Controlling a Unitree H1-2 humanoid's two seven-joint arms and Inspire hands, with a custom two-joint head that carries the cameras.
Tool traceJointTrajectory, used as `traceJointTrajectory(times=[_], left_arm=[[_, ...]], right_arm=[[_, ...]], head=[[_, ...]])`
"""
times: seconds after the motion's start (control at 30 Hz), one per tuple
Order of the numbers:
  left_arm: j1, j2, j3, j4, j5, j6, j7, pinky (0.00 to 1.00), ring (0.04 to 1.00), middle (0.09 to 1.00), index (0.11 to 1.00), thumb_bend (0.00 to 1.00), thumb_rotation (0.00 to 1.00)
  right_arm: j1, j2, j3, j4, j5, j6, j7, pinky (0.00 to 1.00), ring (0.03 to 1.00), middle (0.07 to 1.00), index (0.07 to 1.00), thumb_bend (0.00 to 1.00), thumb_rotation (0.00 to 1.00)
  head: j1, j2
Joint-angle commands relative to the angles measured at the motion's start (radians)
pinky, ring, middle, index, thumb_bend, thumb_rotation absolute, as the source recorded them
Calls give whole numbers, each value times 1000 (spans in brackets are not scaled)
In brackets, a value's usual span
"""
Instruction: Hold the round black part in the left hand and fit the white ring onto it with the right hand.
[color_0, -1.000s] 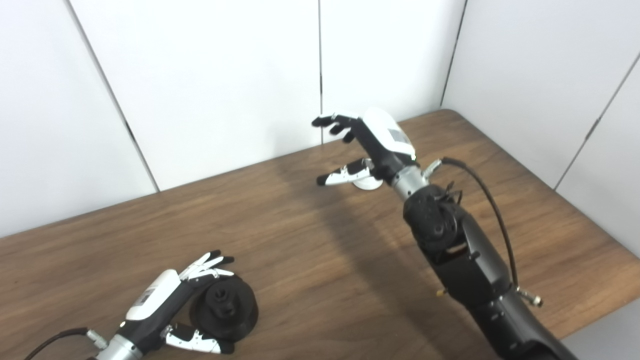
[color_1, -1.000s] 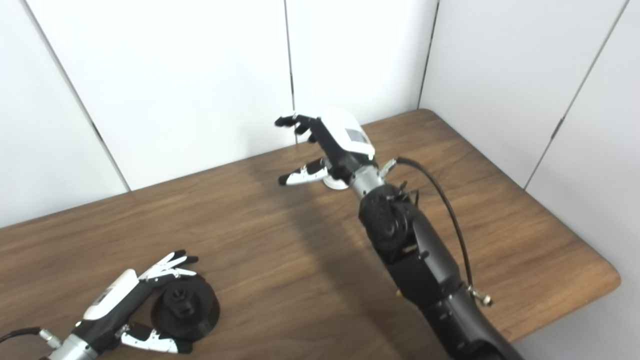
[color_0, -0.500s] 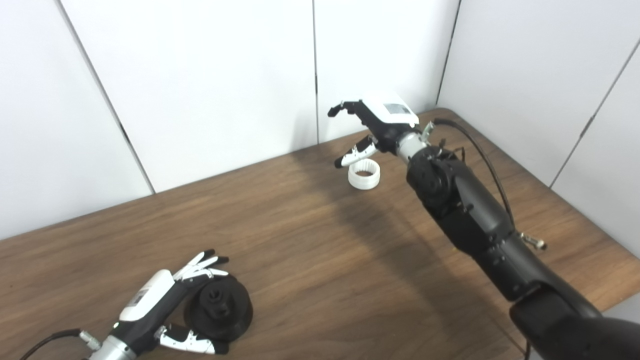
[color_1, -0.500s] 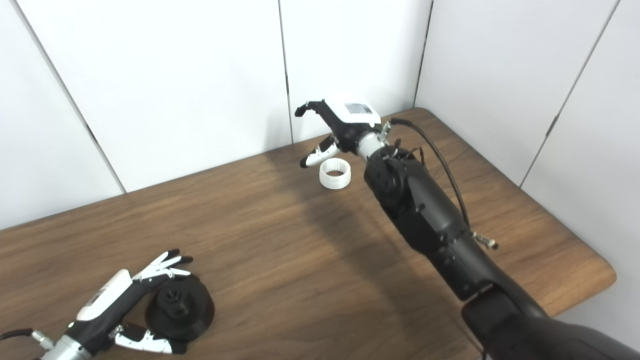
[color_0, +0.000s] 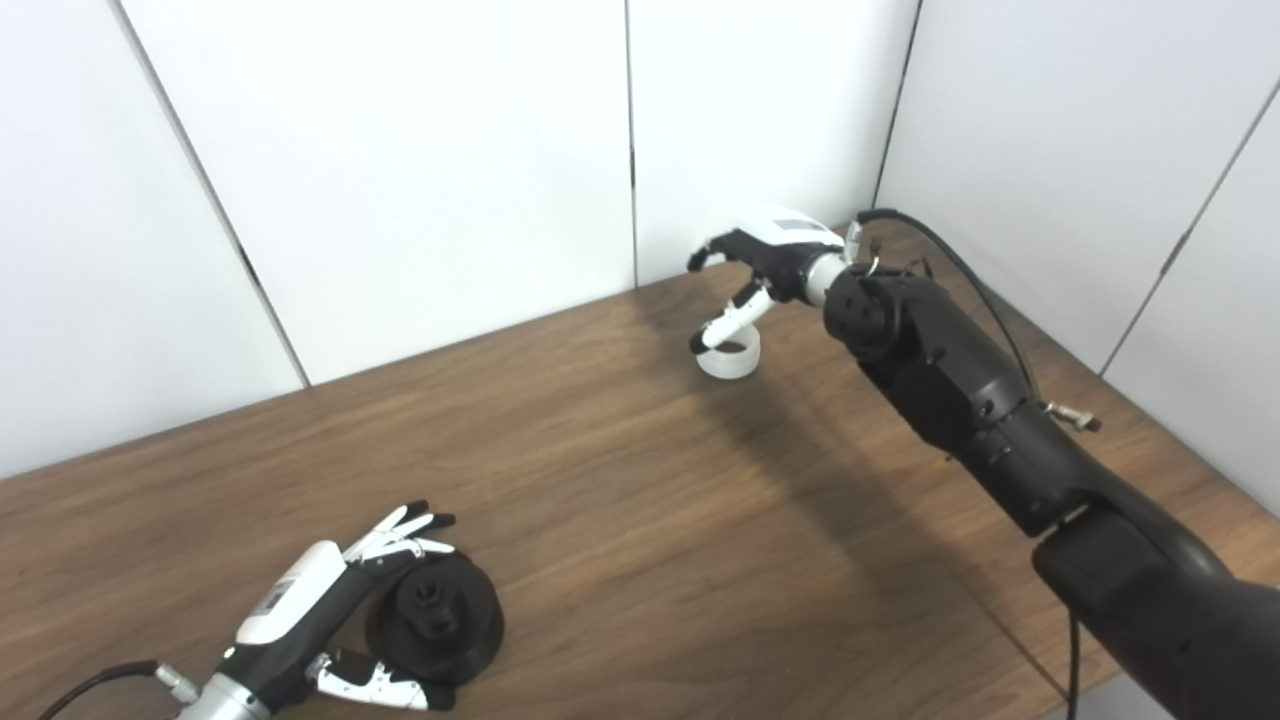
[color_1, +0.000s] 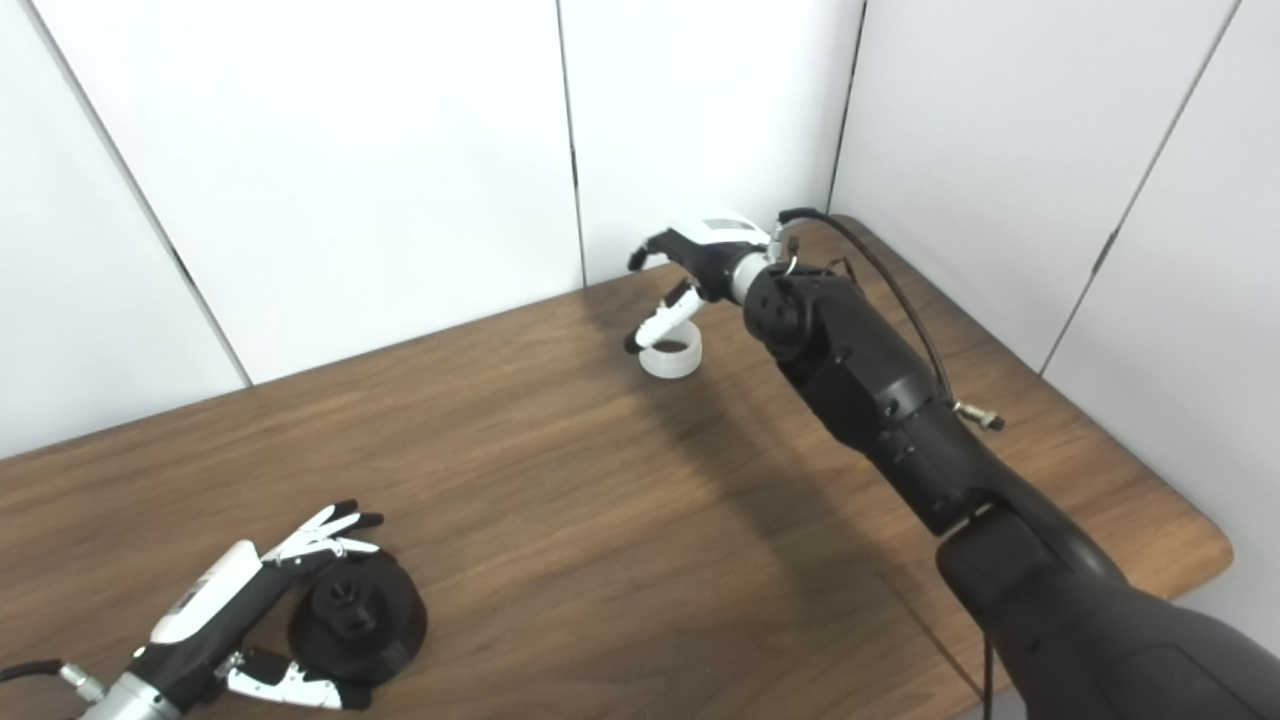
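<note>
White ring (color_0: 728, 358) rests on the far table (color_0: 640, 480). The right hand (color_0: 765, 268) has lowered over it since a second ago, fingers apart (thumb at the rim, nothing gripped); pickup is imminent. The left hand (color_0: 320, 615) cups the black part (color_0: 435, 620).

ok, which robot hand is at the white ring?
The right robot hand, at the table's far edge, thumb reaching down at the ring. The left robot hand is cupped around the black part.
</note>
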Motion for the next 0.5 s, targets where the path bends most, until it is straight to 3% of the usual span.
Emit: traceJointTrajectory(times=[0.0, 0.27, 0.47], left_arm=[[52, 49, -32, 46, 47, 15, -53, 911, 1000, 927, 487, 522, 69], [58, 56, -37, 46, 36, 15, -46, 922, 1000, 924, 487, 522, 71], [57, 57, -36, 49, 35, 15, -51, 917, 1000, 925, 487, 522, 71]], right_arm=[[-73, -30, 1, 0, 12, 18, 12, 779, 893, 916, 807, 814, 447], [-99, -36, 24, 56, 46, 46, 61, 742, 887, 946, 835, 977, 402], [-111, -37, 41, 72, 58, 67, 85, 765, 917, 968, 857, 1000, 377]], head=[[0, 0], [22, 10], [22, 10]])
